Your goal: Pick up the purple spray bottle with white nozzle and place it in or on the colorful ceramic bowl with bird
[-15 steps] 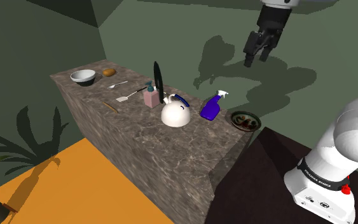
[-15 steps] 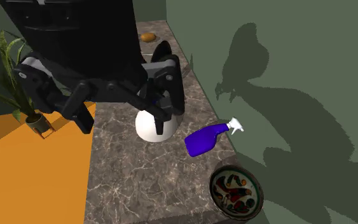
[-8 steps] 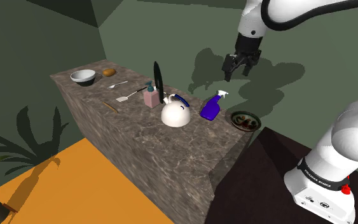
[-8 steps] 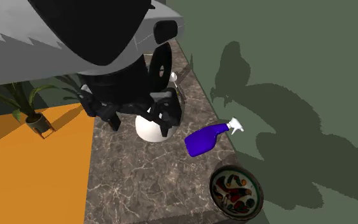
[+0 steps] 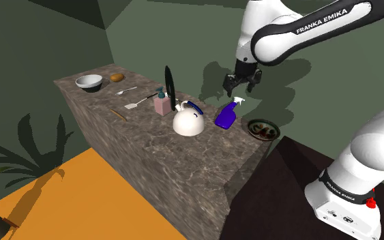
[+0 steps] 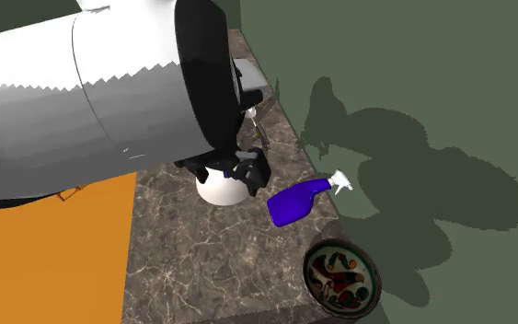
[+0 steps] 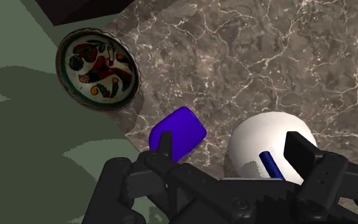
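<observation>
White domed kettle [image 5: 188, 123], then just beside it the glossy purple spray bottle [image 5: 226, 117], white nozzle toward the wall, on the veined marbled surface [image 5: 149, 146]. Further right, the round, colourfully patterned bowl [image 5: 261, 129]. Gripper [image 5: 241, 86] hovers over the bottle, fingers apart, gripping nothing.

In the shoulder view, the desk [image 5: 149, 146] runs from upper left to lower right, with a wall [image 5: 183, 41] behind it. The end bowl [image 5: 262, 129] sits on the desk at its right end. The spray bottle [image 5: 226, 117] rests just left of the end bowl, apart from it, nozzle toward the wall. The kettle [image 5: 188, 123] stands just left of the spray bottle. The soap dispenser [image 5: 161, 103] stands left of and behind the kettle. A spatula [image 5: 137, 103] and a spoon [image 5: 127, 90] lie further left. The far bowl [image 5: 89, 82] and a round item [image 5: 117, 77] occupy the left end. The pincer [image 5: 241, 88] hangs above the spray bottle's nozzle end.
</observation>
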Robot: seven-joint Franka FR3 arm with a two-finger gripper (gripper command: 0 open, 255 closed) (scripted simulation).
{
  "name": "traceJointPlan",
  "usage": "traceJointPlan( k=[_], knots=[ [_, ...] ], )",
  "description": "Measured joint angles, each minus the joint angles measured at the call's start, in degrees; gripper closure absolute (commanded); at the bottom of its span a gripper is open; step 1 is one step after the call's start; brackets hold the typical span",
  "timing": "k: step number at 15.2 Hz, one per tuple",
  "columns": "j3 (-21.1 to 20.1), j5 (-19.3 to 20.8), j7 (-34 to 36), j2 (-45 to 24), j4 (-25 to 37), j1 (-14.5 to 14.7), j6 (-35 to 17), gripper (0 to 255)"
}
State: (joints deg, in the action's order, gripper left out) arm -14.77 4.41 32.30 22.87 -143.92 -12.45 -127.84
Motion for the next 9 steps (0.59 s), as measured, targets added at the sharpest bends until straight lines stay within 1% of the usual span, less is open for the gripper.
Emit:
traceJointPlan(
  k=[3,5,7,8,9],
  knots=[
    [-1.69,4.17,6.08,-5.97,0.76,-3.03,-5.09,0],
    [-2.84,8.05,11.03,-10.97,2.02,-5.15,-8.49,0],
    [-3.52,11.95,16.01,-14.84,3.61,-6.84,-10.28,0],
    [-3.76,14.23,18.81,-16.87,3.81,-7.59,-11.73,0],
    [-3.82,16.98,21.73,-19.78,5.28,-8.45,-12.76,0]
  ],
)
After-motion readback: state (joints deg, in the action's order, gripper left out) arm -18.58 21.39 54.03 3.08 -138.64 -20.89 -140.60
